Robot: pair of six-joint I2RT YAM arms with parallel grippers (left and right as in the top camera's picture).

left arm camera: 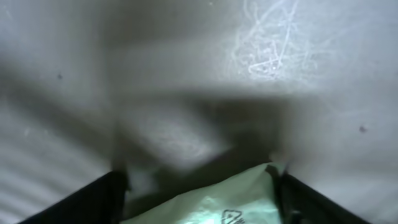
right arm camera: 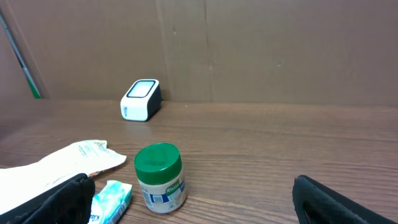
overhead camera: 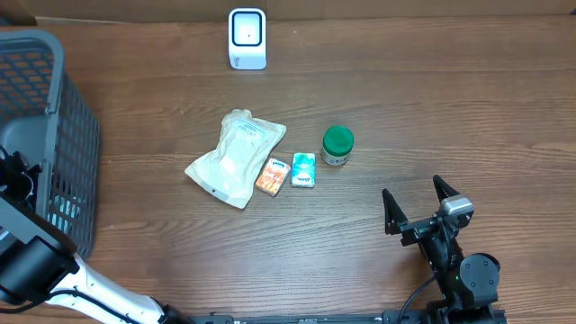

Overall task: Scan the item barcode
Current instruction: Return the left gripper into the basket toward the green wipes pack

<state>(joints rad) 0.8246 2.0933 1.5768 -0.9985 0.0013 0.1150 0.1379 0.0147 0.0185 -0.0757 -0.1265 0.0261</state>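
Wood table (overhead camera: 450,108), all spots given off the green-lidded jar (overhead camera: 337,145). Nearest the robot and right of the jar is the right gripper (overhead camera: 412,187), jaws spread wide and holding nothing. Well left of the jar stands a grey basket (overhead camera: 72,117), and the left arm reaches into it. The left wrist view is blurry: the left gripper (left arm camera: 199,180) has a dark finger on each side of a pale packet (left arm camera: 211,205) with a black printed mark. The jaws stand apart, but I can't tell if they pinch it. Level with the jar, a blue pack (overhead camera: 304,169) lies just to its left. Next comes an orange pack (overhead camera: 271,175), then a white pouch (overhead camera: 236,157) against the orange one. Far beyond the jar and to its left, the white scanner (overhead camera: 247,39) stands upright.
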